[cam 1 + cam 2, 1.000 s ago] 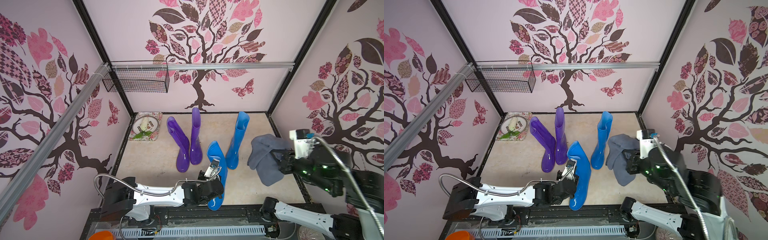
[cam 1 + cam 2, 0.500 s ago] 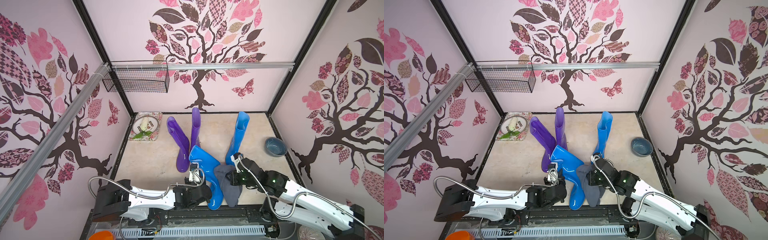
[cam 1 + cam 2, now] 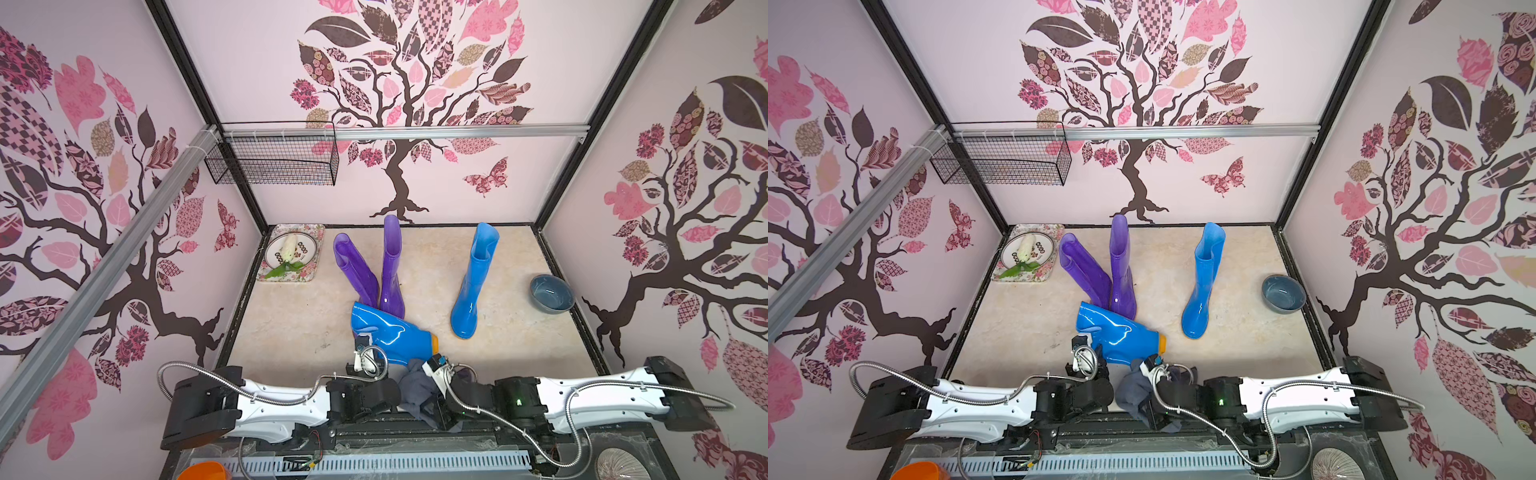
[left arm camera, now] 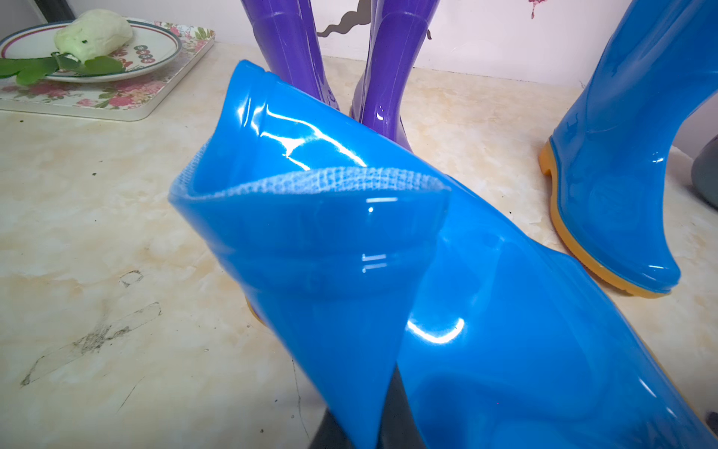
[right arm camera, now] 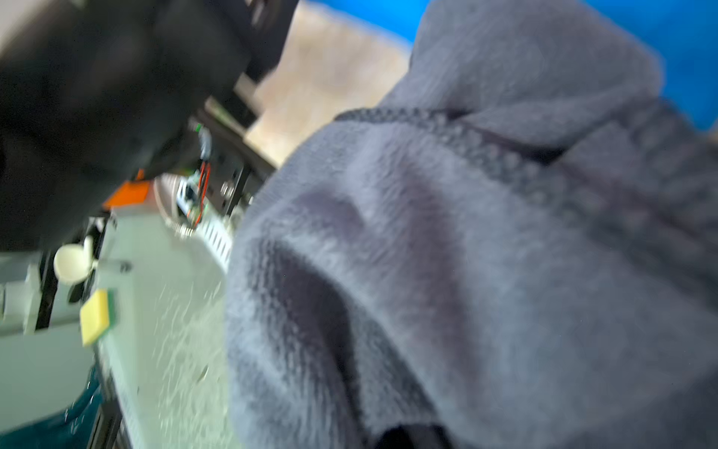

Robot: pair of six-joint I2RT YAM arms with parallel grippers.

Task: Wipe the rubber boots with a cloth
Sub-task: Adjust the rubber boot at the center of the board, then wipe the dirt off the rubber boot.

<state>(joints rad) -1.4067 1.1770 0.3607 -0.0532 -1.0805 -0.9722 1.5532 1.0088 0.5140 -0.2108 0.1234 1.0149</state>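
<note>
Purple glossy rubber boots (image 3: 390, 266), a tall-shafted pair, are seen toward the left of the marbled beige worktop (image 3: 291, 328), one leaned against the other. Just in front of them a bright blue rubber boot (image 3: 395, 332) is held tilted, nearly on its side. Its soft shaft wall is pinched flat in the clenched left tool (image 3: 362, 338), and a woven lining is shown at the folded rim in the left wrist view. Its long axis is laid from the open top at the far left to the orange-yellow sole (image 3: 434, 343) at the near right.

At that foot end the grey-blue terry cloth (image 3: 415, 388) is bunched, grasped in the closed right tool (image 3: 426, 372), whose tips are buried in the pile. Whether fabric is touching rubber cannot be told. The right arm is therefore judged the nearer, and a stroke along the axis, from sole toward rim, is called for.

Further right, a second blue boot (image 3: 473, 286) is seen upright, well apart, and a round grey-blue bowl (image 3: 550, 293) is set by the wall.
</note>
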